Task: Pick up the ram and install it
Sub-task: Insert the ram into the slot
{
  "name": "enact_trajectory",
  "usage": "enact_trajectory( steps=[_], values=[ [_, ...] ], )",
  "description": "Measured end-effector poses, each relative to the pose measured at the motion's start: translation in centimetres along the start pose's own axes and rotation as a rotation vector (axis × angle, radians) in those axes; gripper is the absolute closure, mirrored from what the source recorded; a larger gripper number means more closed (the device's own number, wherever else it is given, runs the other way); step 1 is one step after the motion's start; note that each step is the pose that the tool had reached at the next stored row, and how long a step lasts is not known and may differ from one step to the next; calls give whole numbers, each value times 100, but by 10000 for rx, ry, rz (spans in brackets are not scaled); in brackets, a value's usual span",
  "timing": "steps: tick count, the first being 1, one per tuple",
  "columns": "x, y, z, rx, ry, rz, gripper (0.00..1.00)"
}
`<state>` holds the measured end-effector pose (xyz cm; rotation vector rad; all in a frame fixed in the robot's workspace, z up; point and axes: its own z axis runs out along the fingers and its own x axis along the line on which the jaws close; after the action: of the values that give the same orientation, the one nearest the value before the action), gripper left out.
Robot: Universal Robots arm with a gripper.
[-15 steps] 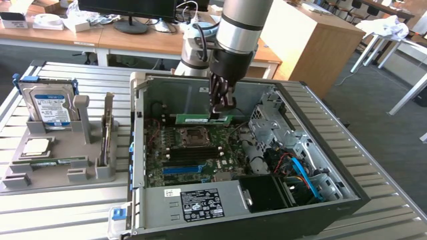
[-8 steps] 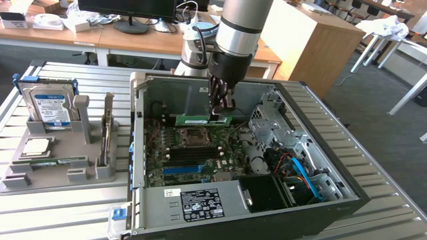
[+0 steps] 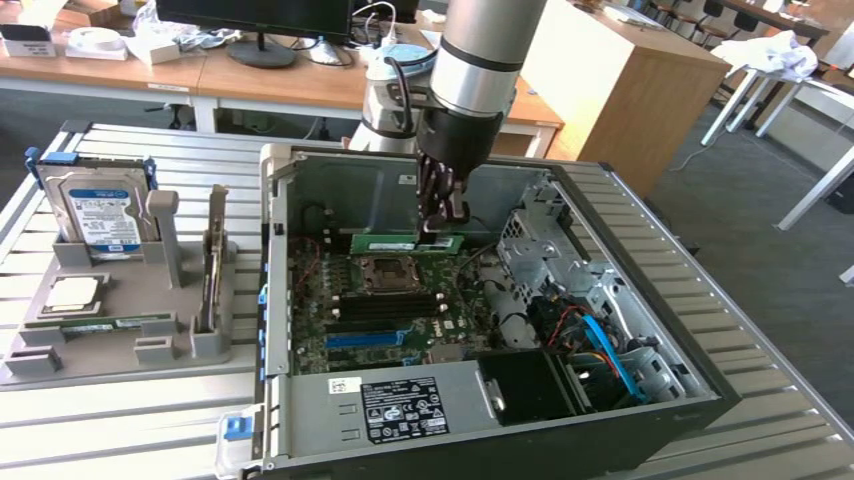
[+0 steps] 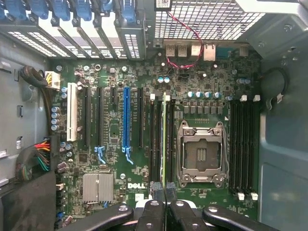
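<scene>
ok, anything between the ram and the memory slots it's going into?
Nothing visible. The jaws are shut on the ram, held edge-on over the empty memory slots beside the CPU socket. The red-and-black wire loops by the rear ports, clear of the slots.

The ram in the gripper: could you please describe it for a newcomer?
Look inside the open computer case, beside the processor socket. The ram is the thin green stick on edge in the gripper, unlike the empty black slots.
</scene>
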<state>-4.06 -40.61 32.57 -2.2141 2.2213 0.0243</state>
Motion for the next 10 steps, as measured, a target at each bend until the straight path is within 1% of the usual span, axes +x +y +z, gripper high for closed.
enact_trajectory(
  steps=[10],
  values=[
    [1, 0, 32, 0, 1, 0, 88]
  ],
)
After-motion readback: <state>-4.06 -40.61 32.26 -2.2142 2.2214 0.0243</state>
